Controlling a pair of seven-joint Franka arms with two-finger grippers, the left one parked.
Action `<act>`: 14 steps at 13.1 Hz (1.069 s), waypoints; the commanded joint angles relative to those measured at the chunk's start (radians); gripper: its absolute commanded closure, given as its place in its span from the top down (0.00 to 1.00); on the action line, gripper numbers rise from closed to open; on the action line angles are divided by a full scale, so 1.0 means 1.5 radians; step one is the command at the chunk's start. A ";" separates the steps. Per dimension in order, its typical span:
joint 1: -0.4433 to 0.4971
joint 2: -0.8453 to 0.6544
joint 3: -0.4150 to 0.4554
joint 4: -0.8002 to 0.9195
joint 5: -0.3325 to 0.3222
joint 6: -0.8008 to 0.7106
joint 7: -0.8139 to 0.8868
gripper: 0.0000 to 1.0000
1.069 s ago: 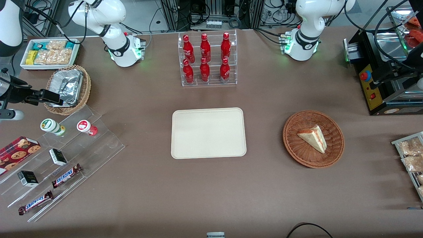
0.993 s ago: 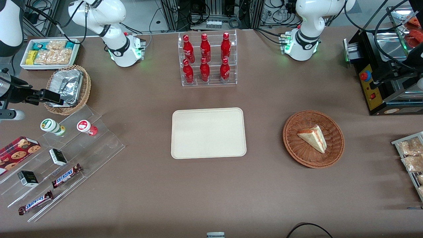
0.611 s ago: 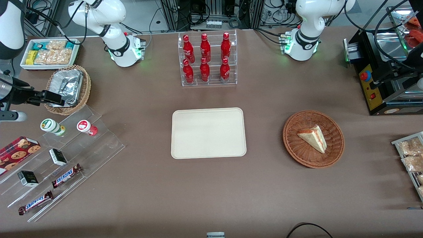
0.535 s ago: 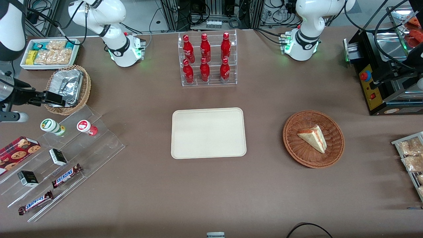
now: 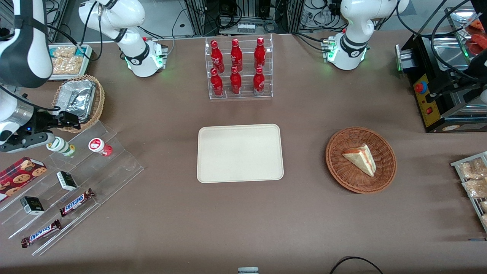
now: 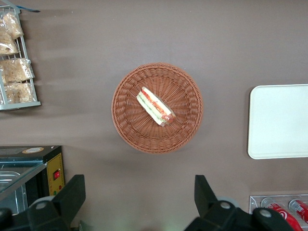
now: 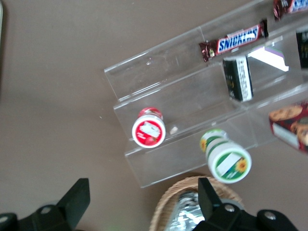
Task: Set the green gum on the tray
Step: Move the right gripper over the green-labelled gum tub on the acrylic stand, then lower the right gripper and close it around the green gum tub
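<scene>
Green gum (image 5: 61,146) stands upright on the top step of the clear acrylic riser (image 5: 95,167), beside the red-lidded bottle (image 5: 99,146); white lid with green and orange print shows in the wrist view (image 7: 228,162). Gripper (image 5: 68,118) hangs well above it, over the wicker basket's (image 5: 97,108) edge, jaws spread wide, apparently touching nothing. Tray (image 5: 240,153) sits mid-table, well apart, bare.

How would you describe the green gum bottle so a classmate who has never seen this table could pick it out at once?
Find the clear stepped display stand at the working arm's end of the table. Two small bottles stand on different steps of it, well under the gripper. The green gum has the green-marked lid; the red-lidded bottle stands beside it.
</scene>
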 commanded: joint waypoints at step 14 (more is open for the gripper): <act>-0.164 0.029 -0.002 -0.118 0.051 0.227 -0.478 1.00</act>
